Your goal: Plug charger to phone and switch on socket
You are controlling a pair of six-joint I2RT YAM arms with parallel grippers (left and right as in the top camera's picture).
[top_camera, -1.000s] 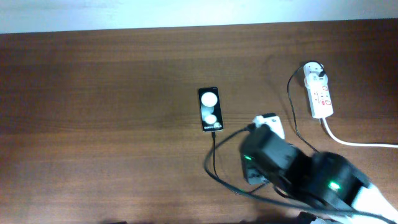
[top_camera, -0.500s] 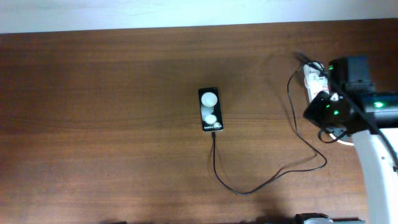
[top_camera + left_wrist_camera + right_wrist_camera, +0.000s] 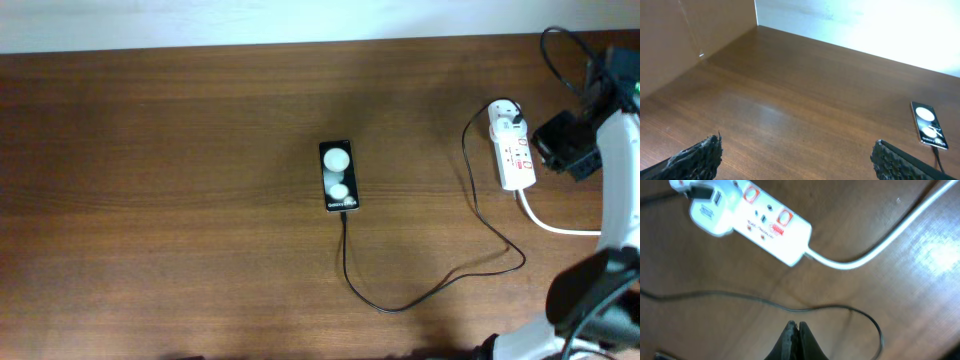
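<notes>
The right gripper (image 3: 795, 328) is clenched, its 2 fingers pressed tip to tip with nothing between them, over bare table (image 3: 920, 330) just beside the white power strip (image 3: 765, 224). It touches neither the strip nor the black charger cable (image 3: 765, 302) lying between them. The left gripper (image 3: 795, 152) is spread wide and empty, well apart from the phone (image 3: 338, 175). The phone lies flat mid-table. The cable runs from its near short edge in a loose loop to the white plug head (image 3: 710, 211), which is seated at the strip's end. The thick white cord (image 3: 880, 245) leaves the other end.
</notes>
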